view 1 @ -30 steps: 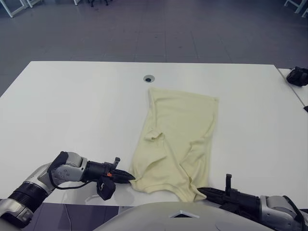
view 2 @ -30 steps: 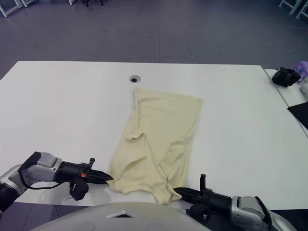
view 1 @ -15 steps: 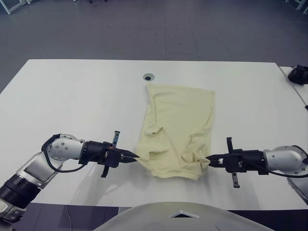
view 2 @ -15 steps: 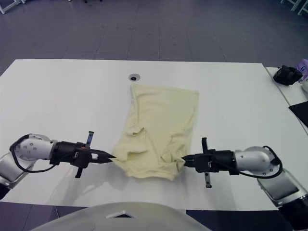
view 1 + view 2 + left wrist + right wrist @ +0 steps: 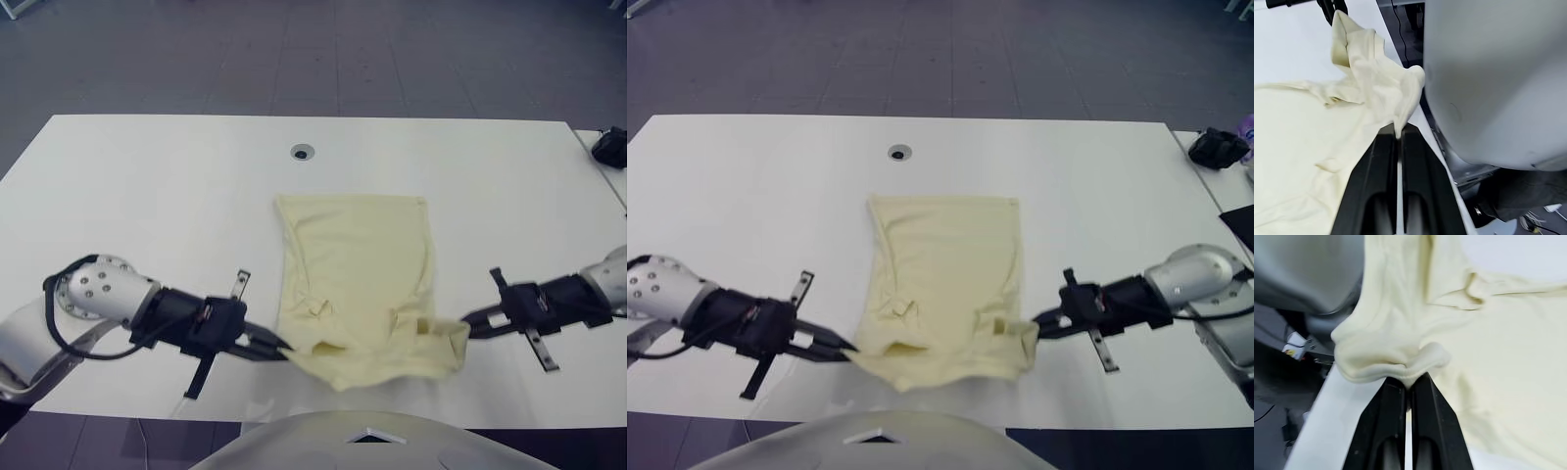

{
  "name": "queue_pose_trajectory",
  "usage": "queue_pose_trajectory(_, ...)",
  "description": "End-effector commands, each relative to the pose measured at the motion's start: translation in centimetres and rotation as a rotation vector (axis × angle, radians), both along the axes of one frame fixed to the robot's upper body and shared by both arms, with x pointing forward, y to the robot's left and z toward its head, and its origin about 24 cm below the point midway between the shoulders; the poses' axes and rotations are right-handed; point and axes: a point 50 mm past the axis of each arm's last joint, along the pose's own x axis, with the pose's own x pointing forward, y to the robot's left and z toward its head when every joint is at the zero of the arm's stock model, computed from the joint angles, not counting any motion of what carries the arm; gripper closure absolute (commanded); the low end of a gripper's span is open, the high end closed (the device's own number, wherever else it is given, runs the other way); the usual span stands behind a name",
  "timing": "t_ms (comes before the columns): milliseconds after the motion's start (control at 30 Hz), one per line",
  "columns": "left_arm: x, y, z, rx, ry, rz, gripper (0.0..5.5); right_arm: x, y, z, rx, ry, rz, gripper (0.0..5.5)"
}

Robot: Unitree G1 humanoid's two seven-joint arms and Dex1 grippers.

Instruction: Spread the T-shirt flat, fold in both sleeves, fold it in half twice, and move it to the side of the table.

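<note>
Yellow T-shirt [image 5: 358, 264] lay rumpled on the white surface [image 5: 147, 196], its near corners (both bunched) pinched by the left pincer [image 5: 279, 348] and the right pincer [image 5: 468, 327].

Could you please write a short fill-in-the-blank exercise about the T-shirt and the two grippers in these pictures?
The T-shirt lies on a ____ table.
The T-shirt's colour is pale ____.
The left gripper and the right gripper are both ____ on its near edge, not open.
Missing words: white; yellow; shut.
</note>
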Motion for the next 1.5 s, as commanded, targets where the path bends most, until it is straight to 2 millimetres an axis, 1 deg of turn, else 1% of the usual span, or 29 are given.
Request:
queue_pose_trajectory(33, 6.5, 1.4, -0.4, 0.018, 0.013, 0.137, 5.46, 5.6, 0.6, -0.1, 0.047, -0.027, -0.092, 5.50)
queue_pose_trajectory(100, 9.5, 1.8, -0.8, 0.000, 0.052, 0.198, 5.46, 7.8, 1.2, -0.5, 0.075, -0.006, -0.130, 5.50)
queue_pose_trajectory(200, 12.5, 1.7, -1.9, 0.016, 0.099, 0.238, 5.46, 10.5, 1.9, -1.3, 0.077, 0.016, -0.168, 5.50)
queue_pose_trajectory(267, 14.2, 1.3, -2.4, 0.034, 0.105, 0.258, 5.46, 12.1, 2.4, -1.5, 0.087, 0.011, -0.212, 5.50)
queue_pose_trajectory(333, 15.8, 0.6, -2.9, 0.051, 0.106, 0.278, 5.46, 13.1, 2.2, -1.8, 0.085, 0.012, -0.262, 5.50)
queue_pose_trajectory(500, 18.1, -0.7, -3.8, 0.069, 0.077, 0.350, 5.46, 14.1, 1.0, -2.5, 0.076, 0.021, -0.361, 5.50)
queue_pose_trajectory(633, 18.7, -1.0, -4.7, 0.083, 0.078, 0.393, 5.46, 14.1, -0.3, -3.1, 0.074, 0.045, -0.438, 5.50)
queue_pose_trajectory(700, 18.8, -0.9, -5.2, 0.083, 0.083, 0.419, 5.46, 14.3, -0.7, -3.3, 0.093, 0.053, -0.495, 5.50)
queue_pose_trajectory(867, 18.8, 0.2, -6.9, 0.133, 0.092, 0.535, 5.46, 15.0, -0.4, -4.0, 0.185, 0.082, -0.653, 5.50)
queue_pose_trajectory(933, 18.9, 0.5, -7.5, 0.139, 0.098, 0.596, 5.46, 15.3, -0.2, -4.3, 0.239, 0.123, -0.712, 5.50)
queue_pose_trajectory(967, 18.9, 0.5, -7.7, 0.141, 0.105, 0.618, 5.21, 15.3, 0.0, -4.6, 0.258, 0.154, -0.740, 5.50)
queue_pose_trajectory(1033, 18.9, 0.5, -8.2, 0.136, 0.120, 0.666, 4.91, 15.3, 0.4, -5.5, 0.278, 0.224, -0.795, 5.50)
queue_pose_trajectory(1100, 19.1, 0.4, -8.5, 0.123, 0.121, 0.726, 4.56, 15.2, 0.9, -6.4, 0.295, 0.329, -0.879, 5.50)
queue_pose_trajectory(1133, 19.2, 0.4, -8.6, 0.126, 0.111, 0.751, 4.39, 15.3, 1.0, -6.8, 0.312, 0.360, -0.943, 5.21)
queue_pose_trajectory(1200, 19.4, 0.3, -8.5, 0.118, 0.073, 0.787, 4.05, 15.6, 0.9, -6.8, 0.374, 0.381, -1.043, 4.98)
queue_pose_trajectory(1300, 20.2, 0.5, -7.4, 0.034, -0.004, 0.874, 3.43, 16.3, -0.1, -6.1, 0.498, 0.379, -1.227, 4.38)
queue_pose_trajectory(1333, 20.4, 0.7, -6.9, 0.006, -0.039, 0.903, 3.32, 16.4, -0.6, -6.0, 0.511, 0.356, -1.292, 4.27)
queue_pose_trajectory(1400, 20.9, 1.1, -5.7, -0.059, -0.136, 0.946, 2.99, 16.5, -1.4, -5.8, 0.507, 0.298, -1.362, 3.96)
queue_pose_trajectory(1433, 20.9, 1.2, -5.1, -0.098, -0.168, 0.945, 2.80, 16.6, -1.7, -5.6, 0.509, 0.265, -1.357, 3.77)
queue_pose_trajectory(1500, 20.4, 0.6, -4.9, -0.144, -0.209, 0.854, 2.44, 16.6, -1.3, -5.0, 0.503, 0.210, -1.253, 3.44)
